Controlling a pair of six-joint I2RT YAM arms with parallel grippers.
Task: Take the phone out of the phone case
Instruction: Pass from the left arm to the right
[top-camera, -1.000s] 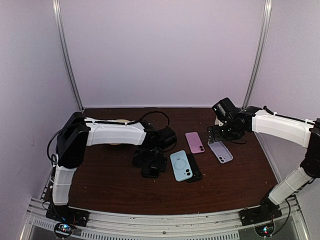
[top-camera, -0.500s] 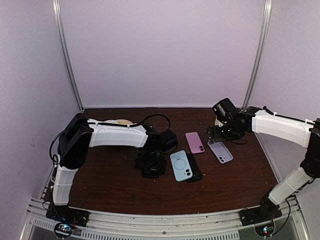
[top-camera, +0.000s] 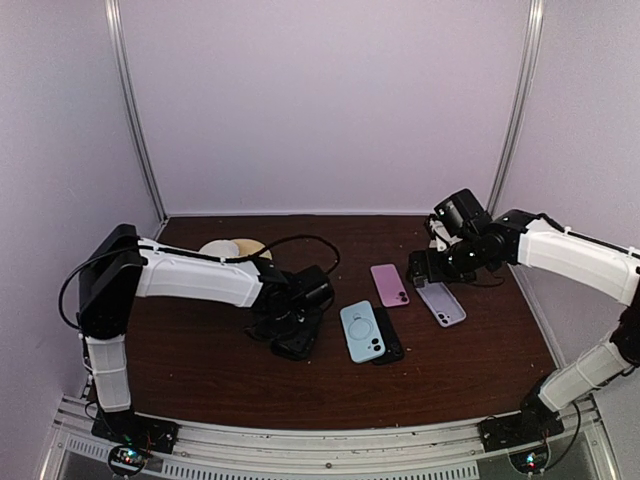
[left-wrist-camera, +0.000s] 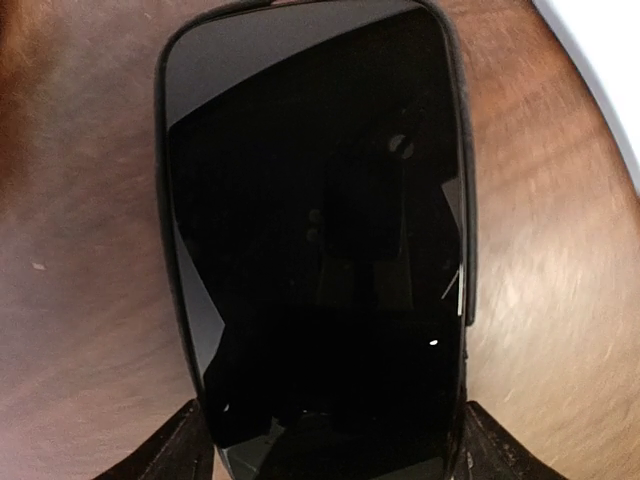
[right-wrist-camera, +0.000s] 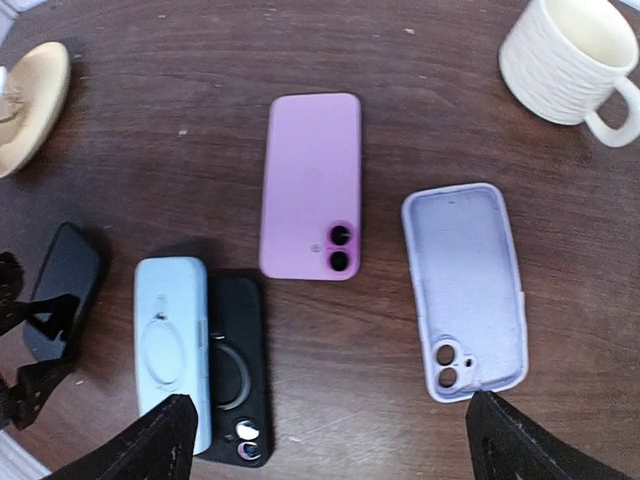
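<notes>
A dark wooden table is seen with both arms stretched out over it. The left arm is bent low across the middle. The left gripper is positioned right at the black phone, which is laid flat, screen up, a bit left of the table's centre. The phone's near end is flanked by the two fingers, one at each corner. Whether it's actually being squeezed can't be told from this, tbh. A thin dark rim is seen round the screen, possibly the case, but that can't be settled either.

The right arm is held over the right side. The right gripper is spread wide with nothing in it, hung above a lilac case that's laid empty, inside up. Just left of that, a pink phone is laid back up. A light blue case is stacked partly over a black case, just beside the black phone. A white mug and a cream saucer are parked toward the back.
</notes>
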